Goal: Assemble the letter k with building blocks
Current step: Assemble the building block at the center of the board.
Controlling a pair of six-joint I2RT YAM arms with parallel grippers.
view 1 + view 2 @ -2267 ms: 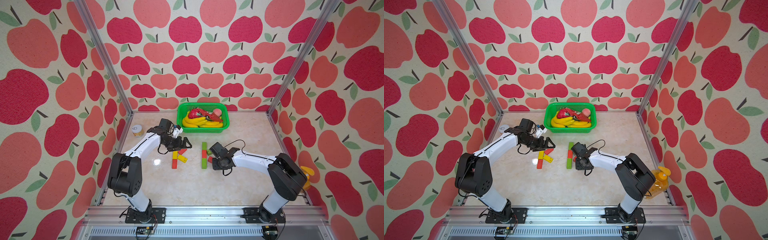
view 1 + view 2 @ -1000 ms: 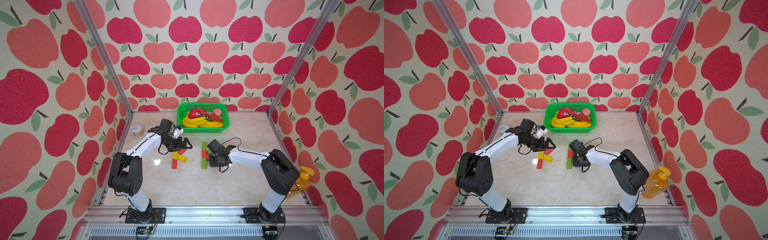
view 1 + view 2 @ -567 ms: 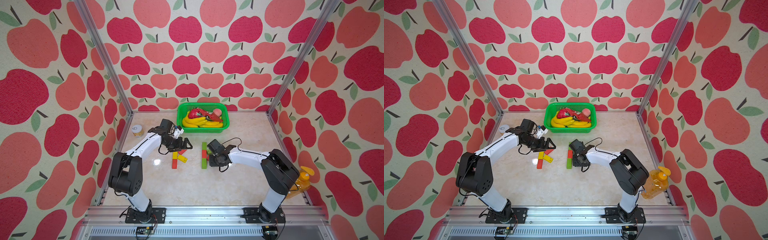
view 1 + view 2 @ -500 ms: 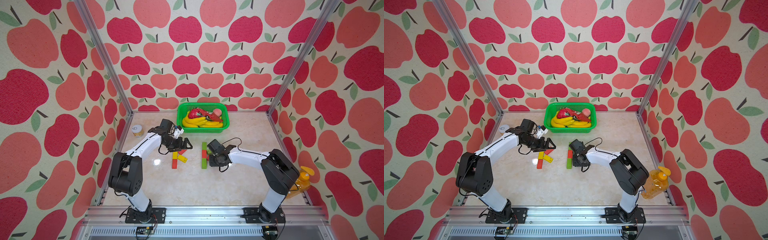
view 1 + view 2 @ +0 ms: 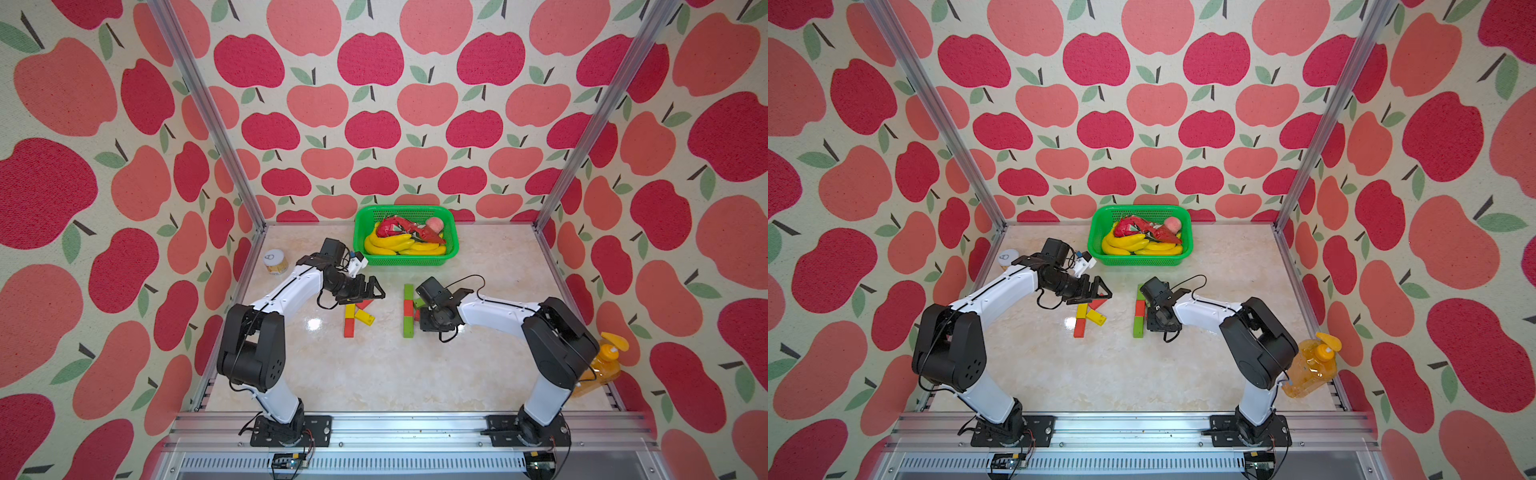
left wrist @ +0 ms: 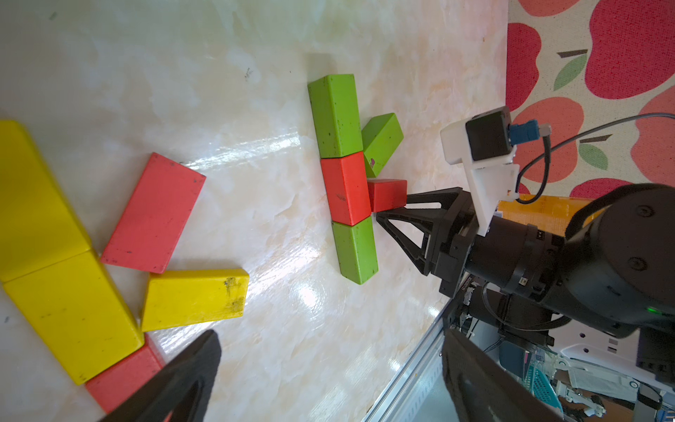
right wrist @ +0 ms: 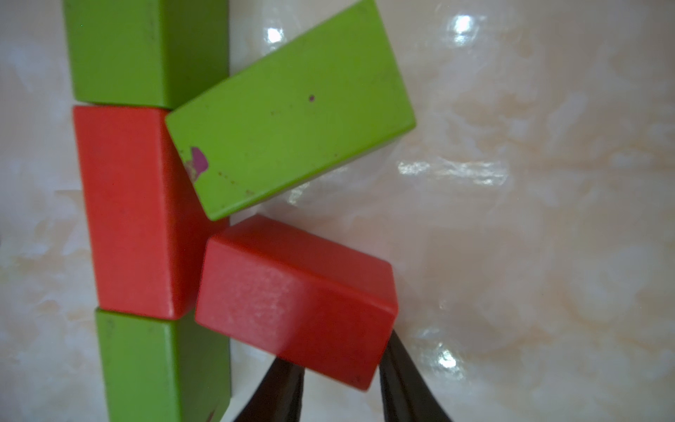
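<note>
The tabletop lay bare in front; building blocks cluttered the middle, the green basket closed the back (a jar beside the left wall).

Twin white-and-black arms on the aluminium rail
Left arm and right arm: white link shells, bulky black joint housings, thin black cables; black bolted base plates sit on the rail; a white camera bracket with a blue plug rides farthest from it.

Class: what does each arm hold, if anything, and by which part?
Right jaws: the slanted red brick, by its end farthest from the column. Left jaws: open, holding nothing.
</note>
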